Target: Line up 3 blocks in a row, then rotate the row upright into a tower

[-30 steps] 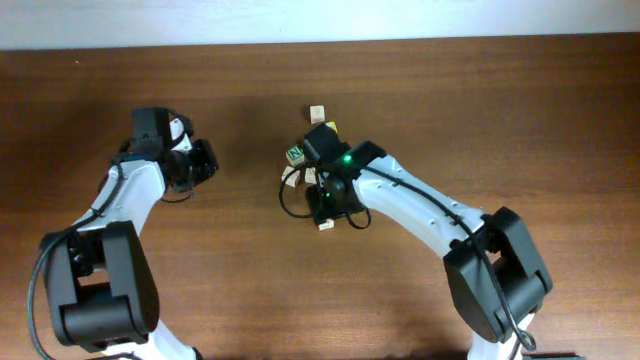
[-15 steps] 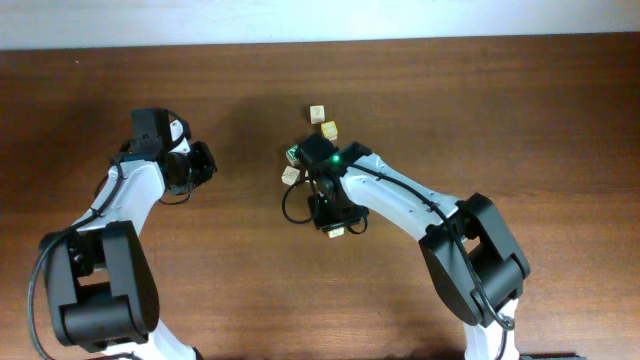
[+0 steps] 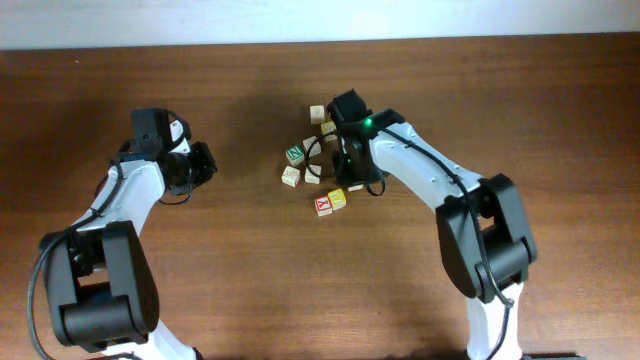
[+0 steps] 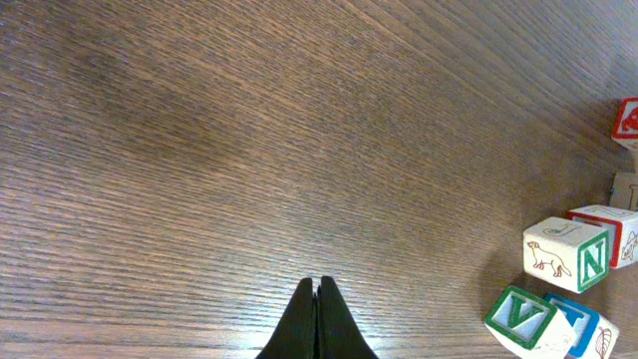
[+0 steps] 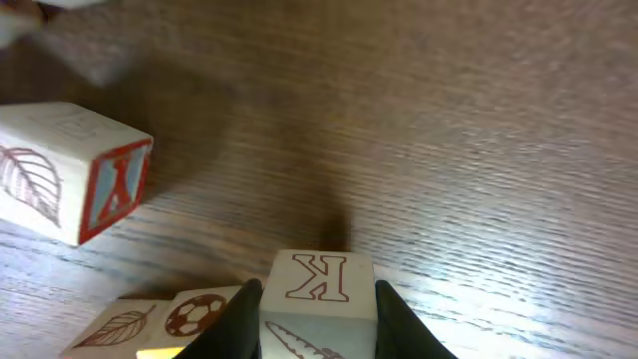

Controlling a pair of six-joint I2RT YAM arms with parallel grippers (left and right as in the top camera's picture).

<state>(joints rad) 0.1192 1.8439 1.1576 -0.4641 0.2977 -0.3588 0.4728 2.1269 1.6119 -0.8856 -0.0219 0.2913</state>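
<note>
Several small pale wooden blocks lie in a loose cluster mid-table, among them one with a green face (image 3: 294,154) and a red-lettered one (image 3: 324,206) beside a yellow one (image 3: 338,200). My right gripper (image 3: 352,176) stands over the cluster's right side. In the right wrist view it (image 5: 319,304) is shut on a block printed with a red K (image 5: 319,284); a soccer-ball block (image 5: 194,314) lies to that block's left, beyond a gripper finger. My left gripper (image 3: 205,162) is shut and empty, well left of the cluster, its tips (image 4: 317,291) over bare wood.
The left wrist view shows blocks at its right edge: one with a green N (image 4: 566,254) and one with a green V (image 4: 518,317). A red-lettered block with a leaf (image 5: 75,170) lies left of the right gripper. Two more blocks (image 3: 317,113) sit behind the cluster.
The right gripper has moved up and to the right across the cluster, uncovering the red and yellow blocks, and its jaws have narrowed onto the K block. The left arm has not moved.
</note>
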